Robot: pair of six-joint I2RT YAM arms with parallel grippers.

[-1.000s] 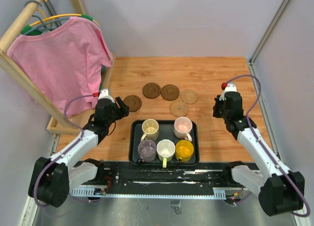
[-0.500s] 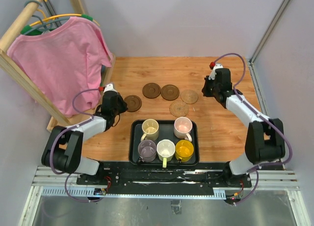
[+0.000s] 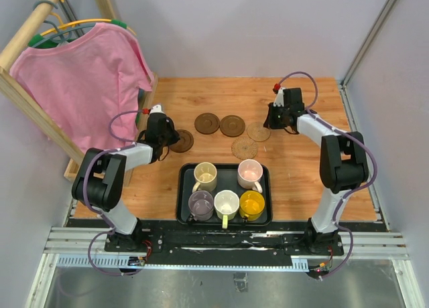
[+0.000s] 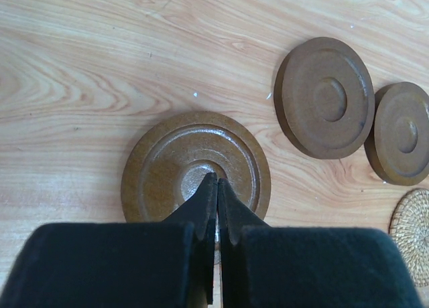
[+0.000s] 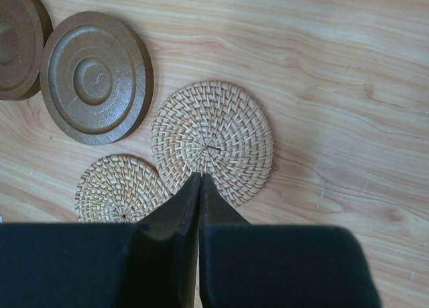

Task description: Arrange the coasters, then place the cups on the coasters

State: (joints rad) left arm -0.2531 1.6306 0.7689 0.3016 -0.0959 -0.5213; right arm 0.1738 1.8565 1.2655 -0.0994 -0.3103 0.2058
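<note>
A glossy, ringed dark brown round coaster [image 4: 164, 171] is seen beneath the left gripper [image 4: 216, 181], closed tight on nothing; a tan woven round coaster [image 5: 214, 130] beneath the right gripper [image 5: 200, 177], likewise.

Bright, even overhead light, shadows soft and short. Wood surface [image 4: 80, 67] crisp in both wrist views; left pincer [image 4: 216, 184] and right pincer [image 5: 200, 181] soft-edged up close. Slight sheen on the brown coaster [image 4: 167, 167].

Probably a robot lab, grey partition walls [image 3: 255, 33], aluminium mounting rail [image 3: 67, 244], wooden tabletop [image 3: 301, 187]
</note>
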